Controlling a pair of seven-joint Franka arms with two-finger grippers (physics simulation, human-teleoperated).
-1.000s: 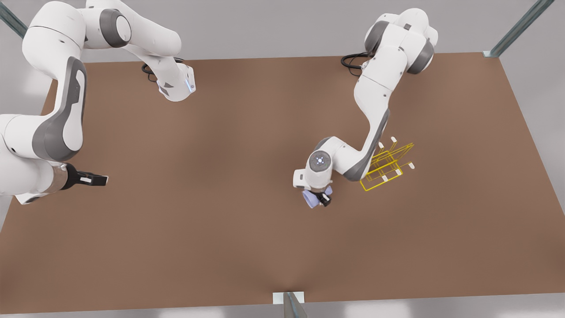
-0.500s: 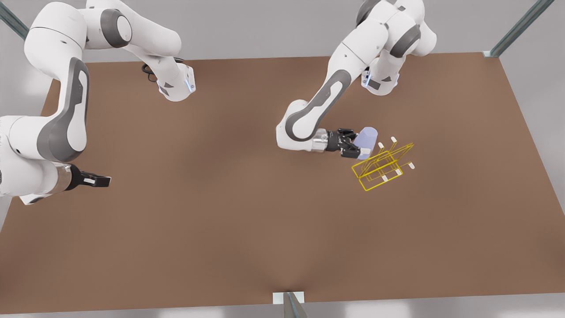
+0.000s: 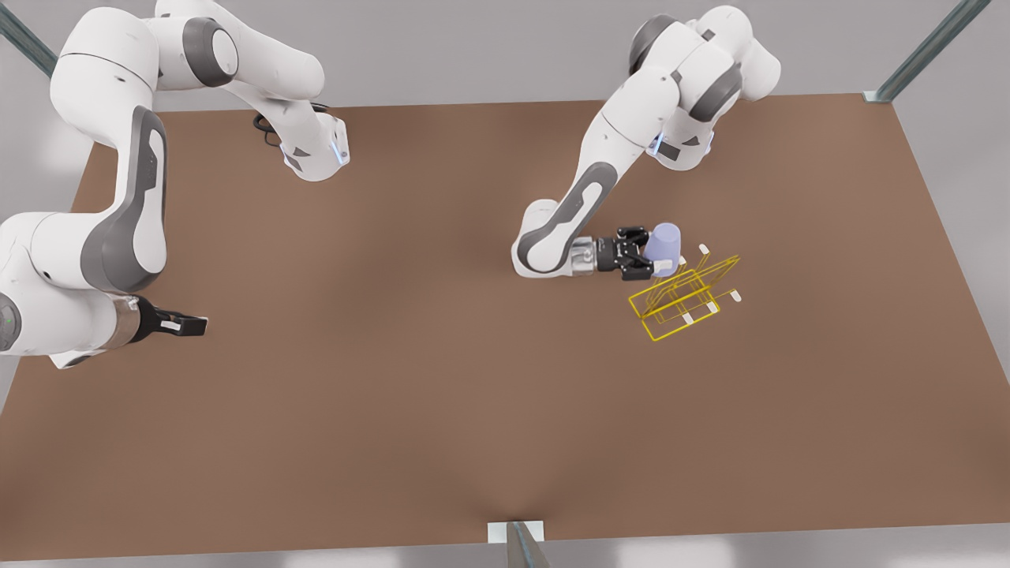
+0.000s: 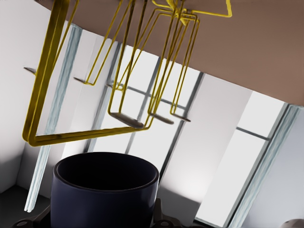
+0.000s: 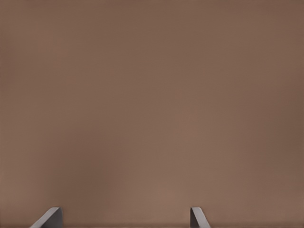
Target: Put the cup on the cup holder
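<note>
The left hand pinches the cup and holds it upside down, up above the desk. The cup is right next to the cup holder, at its far edge, close to the white-tipped prongs. The right hand waits far away from the cup holder, with its fingers spread apart over the bare desk.

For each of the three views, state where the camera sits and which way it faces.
Front view: high above the brown table, looking down; both white arms, the left gripper shut on the pale lavender tumbler cup by the yellow wire cup holder; the right gripper waits.
Left wrist view: faces cup and holder, both shared with the front view.
Right wrist view: faces bare table, fingertips apart.
</note>
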